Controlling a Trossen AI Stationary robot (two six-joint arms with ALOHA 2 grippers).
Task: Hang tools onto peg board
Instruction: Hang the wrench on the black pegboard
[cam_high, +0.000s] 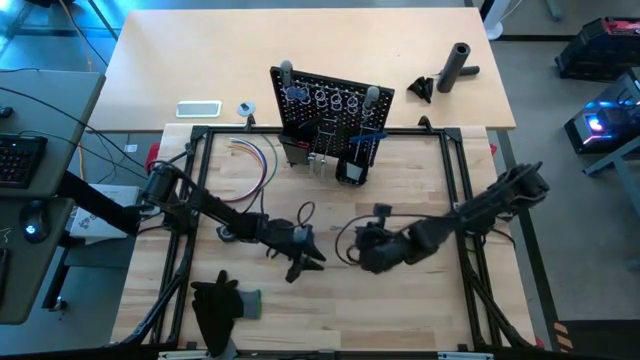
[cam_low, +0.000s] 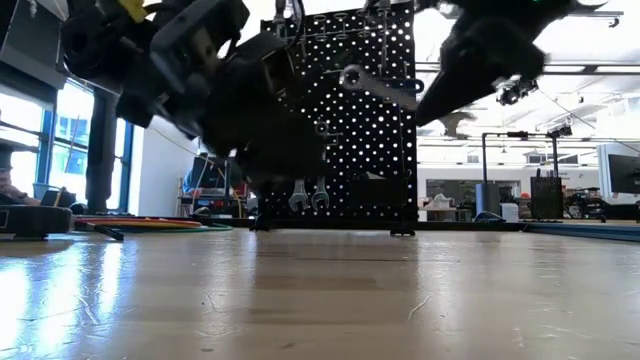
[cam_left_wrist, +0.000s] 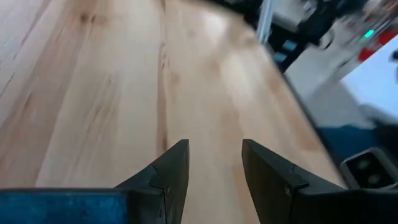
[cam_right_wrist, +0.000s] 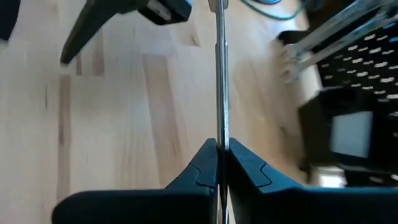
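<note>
The black peg board (cam_high: 330, 115) stands upright at the far middle of the table, and two silver wrenches (cam_low: 310, 195) hang low on it. My right gripper (cam_high: 360, 248) is at mid-table, shut on a silver wrench (cam_low: 380, 88) that is raised in front of the board. Just to the left of it, my left gripper (cam_high: 305, 262) is open, and only bare tabletop shows between its fingers (cam_left_wrist: 177, 168) in the left wrist view. My right gripper pinches the wrench's flat shaft (cam_right_wrist: 219, 127) between its two fingers. The wrench runs straight on out of the fingertips, along the fingers. It is lifted clear of the table and tilted, its ring end (cam_low: 350, 75) toward the table's left.
A black cloth (cam_high: 220, 305) lies near the front left and a loop of coloured wires (cam_high: 255, 160) left of the board. On the far table are a black cylinder (cam_high: 458, 65) and a white flat object (cam_high: 198, 109). A black frame (cam_high: 450, 180) borders the work area.
</note>
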